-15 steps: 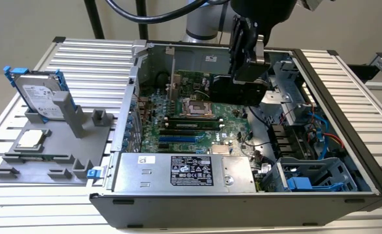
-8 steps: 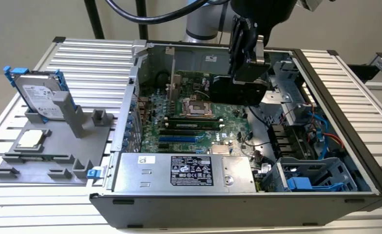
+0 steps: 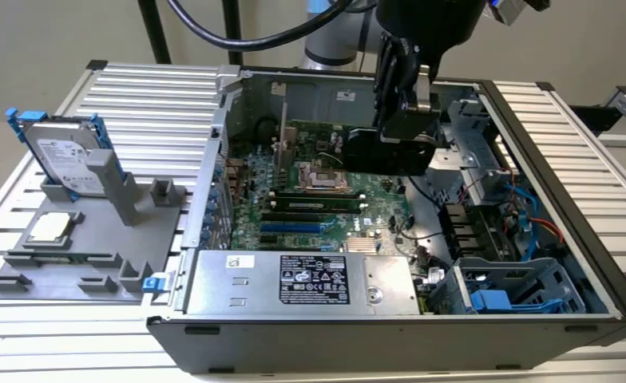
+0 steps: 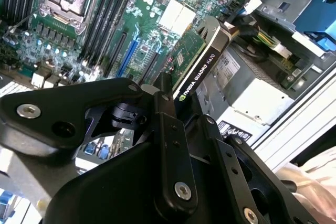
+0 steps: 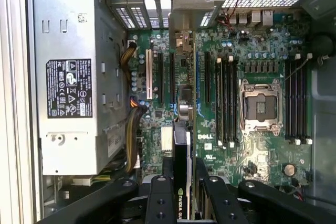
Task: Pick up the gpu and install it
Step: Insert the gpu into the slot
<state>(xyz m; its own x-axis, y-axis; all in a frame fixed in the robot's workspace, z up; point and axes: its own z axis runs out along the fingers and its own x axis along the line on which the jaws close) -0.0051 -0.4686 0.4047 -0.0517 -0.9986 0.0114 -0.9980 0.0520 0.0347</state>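
The gpu (image 3: 386, 152) is a thin card with a black shroud on one face and green board on the other (image 4: 191, 59), seen edge-on in the first wrist view (image 5: 182, 182). It hangs upright inside the open computer case (image 3: 568, 207), above the motherboard (image 3: 324, 199) and not seated in any slot that I can see. The gripper (image 3: 404, 120) has its black fingers (image 5: 157, 198) closed on the card's upper edge, pinching it from both faces. The arm comes down from above into the case, wrist pointing straight at the board, near the empty processor socket (image 5: 261, 103) and the memory slots. The power supply (image 3: 303, 281) sits along the case's near wall. Outside, on the exterior view's left, a hard drive (image 3: 66, 159) stands in a grey holder.
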